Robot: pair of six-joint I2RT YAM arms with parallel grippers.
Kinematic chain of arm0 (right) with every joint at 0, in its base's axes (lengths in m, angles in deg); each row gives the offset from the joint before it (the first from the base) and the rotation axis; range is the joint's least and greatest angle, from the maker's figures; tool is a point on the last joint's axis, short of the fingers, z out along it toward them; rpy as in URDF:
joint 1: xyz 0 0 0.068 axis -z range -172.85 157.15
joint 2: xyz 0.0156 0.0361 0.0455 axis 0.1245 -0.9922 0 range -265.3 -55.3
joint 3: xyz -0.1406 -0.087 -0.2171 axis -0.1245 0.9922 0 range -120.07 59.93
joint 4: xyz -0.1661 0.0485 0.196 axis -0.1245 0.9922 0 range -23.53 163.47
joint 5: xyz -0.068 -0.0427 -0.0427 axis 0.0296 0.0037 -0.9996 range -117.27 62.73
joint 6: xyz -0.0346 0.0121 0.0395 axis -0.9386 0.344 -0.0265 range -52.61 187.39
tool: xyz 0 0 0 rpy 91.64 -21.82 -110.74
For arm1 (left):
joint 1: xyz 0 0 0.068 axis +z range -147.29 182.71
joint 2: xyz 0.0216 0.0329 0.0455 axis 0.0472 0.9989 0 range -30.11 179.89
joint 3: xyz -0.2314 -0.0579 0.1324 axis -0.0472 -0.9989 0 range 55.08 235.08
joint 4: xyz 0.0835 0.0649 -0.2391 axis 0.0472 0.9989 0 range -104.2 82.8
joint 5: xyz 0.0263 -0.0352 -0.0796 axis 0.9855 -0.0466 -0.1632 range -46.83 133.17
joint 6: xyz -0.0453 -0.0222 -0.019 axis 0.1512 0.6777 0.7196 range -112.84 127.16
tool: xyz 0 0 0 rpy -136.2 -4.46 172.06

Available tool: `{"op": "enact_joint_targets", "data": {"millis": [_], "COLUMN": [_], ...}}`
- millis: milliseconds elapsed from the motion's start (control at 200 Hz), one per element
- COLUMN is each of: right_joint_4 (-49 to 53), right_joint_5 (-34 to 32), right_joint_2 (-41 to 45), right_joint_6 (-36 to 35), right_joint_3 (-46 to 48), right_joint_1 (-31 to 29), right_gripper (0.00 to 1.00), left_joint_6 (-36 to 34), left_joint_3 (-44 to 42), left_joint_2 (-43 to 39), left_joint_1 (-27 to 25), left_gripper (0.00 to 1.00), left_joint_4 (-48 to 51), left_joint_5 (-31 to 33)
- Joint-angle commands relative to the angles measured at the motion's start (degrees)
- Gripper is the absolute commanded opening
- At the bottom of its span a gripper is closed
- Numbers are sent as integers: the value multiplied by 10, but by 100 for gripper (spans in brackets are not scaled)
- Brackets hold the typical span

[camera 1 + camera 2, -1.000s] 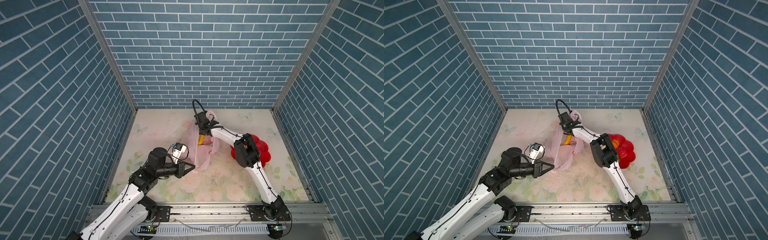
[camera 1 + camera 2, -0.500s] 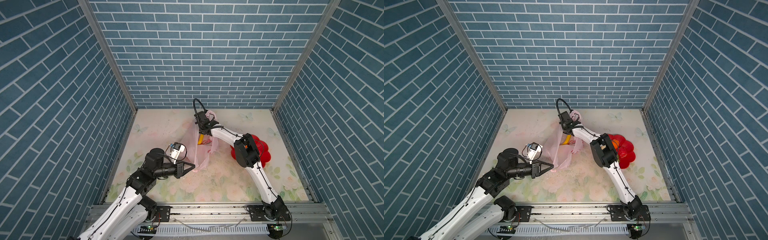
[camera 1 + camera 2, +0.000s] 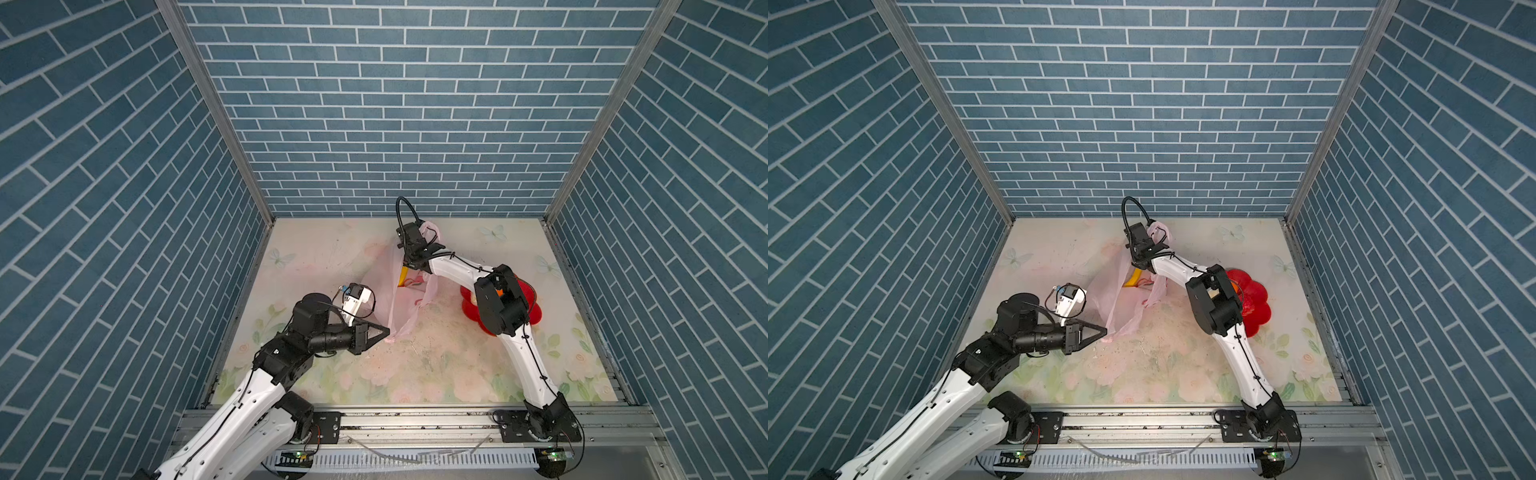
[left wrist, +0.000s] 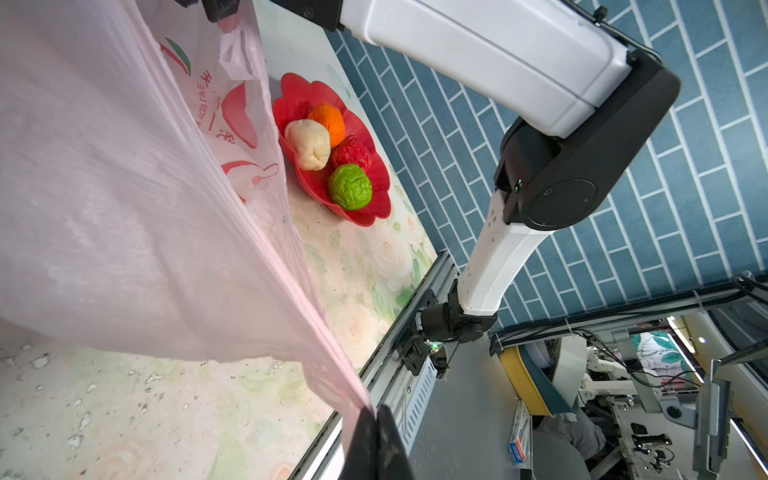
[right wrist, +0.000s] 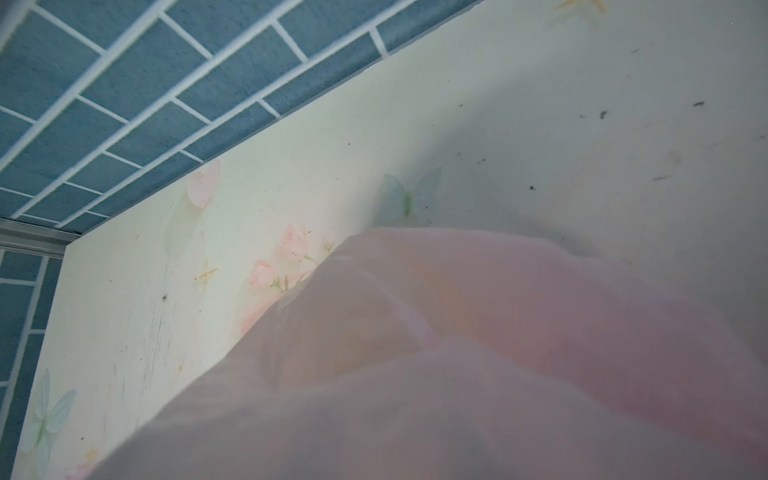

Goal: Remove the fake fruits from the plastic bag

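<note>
The pale-pink plastic bag (image 3: pixel 390 291) (image 3: pixel 1115 299) is stretched upright in the middle of the table. My left gripper (image 3: pixel 387 331) (image 3: pixel 1104 330) (image 4: pixel 376 411) is shut on its lower corner, pulling the film taut. My right wrist (image 3: pixel 412 245) (image 3: pixel 1142 245) reaches down into the bag's mouth; its fingers are hidden by bag film (image 5: pixel 498 353). A yellow banana (image 3: pixel 402 276) (image 3: pixel 1133 277) shows inside the bag. Out of the bag, on the red plate (image 4: pixel 376 210), lie an orange piece (image 4: pixel 328 120), a beige lump (image 4: pixel 308 143), a red ball (image 4: pixel 351 154) and a green ball (image 4: pixel 350 186).
The red flower-shaped plate (image 3: pixel 534 291) (image 3: pixel 1256 293) sits right of the bag, partly under my right arm's elbow (image 3: pixel 498 305). Blue brick walls close the table on three sides. A metal rail (image 3: pixel 415 419) runs along the near edge.
My left arm has hardly moved, and its gripper keeps the bag corner in about the same spot. The right arm stays in the bag's mouth.
</note>
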Motion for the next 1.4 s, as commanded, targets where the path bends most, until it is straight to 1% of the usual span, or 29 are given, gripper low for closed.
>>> {"op": "enact_joint_targets", "data": {"millis": [0,95,145,180,435,650,695,730,925,1145,1345,1395], "right_joint_4": [-11,-14,-18,-22,-56,-73,-74,-75,-80,-62,-45,-39], "right_joint_5": [-6,-4,-4,-6,-7,-18,-20,-20,-8,6,11,11], "right_joint_2": [29,39,44,48,63,71,70,71,67,51,38,34], "right_joint_6": [15,9,8,8,27,40,42,44,59,66,65,65], "right_joint_3": [34,53,61,67,99,112,114,114,117,100,81,73], "right_joint_1": [17,17,18,18,28,36,39,40,49,49,44,43], "right_gripper": [37,37,39,41,50,68,71,72,73,73,73,73], "left_joint_6": [-38,-43,-43,-43,-40,-40,-39,-38,-39,-34,-21,-18], "left_joint_3": [28,38,37,53,62,53,51,50,48,41,12,9], "left_joint_2": [6,11,10,7,-26,-48,-48,-66,-81,-78,-54,-30], "left_joint_1": [-6,-6,-7,-6,-7,-7,-6,-6,-6,-7,-6,-6], "left_gripper": [5,5,5,5,6,5,6,6,6,5,6,5], "left_joint_4": [43,46,50,54,89,117,120,120,122,107,64,55], "left_joint_5": [9,19,19,18,-29,-48,-51,-54,-63,-62,-55,-50]}}
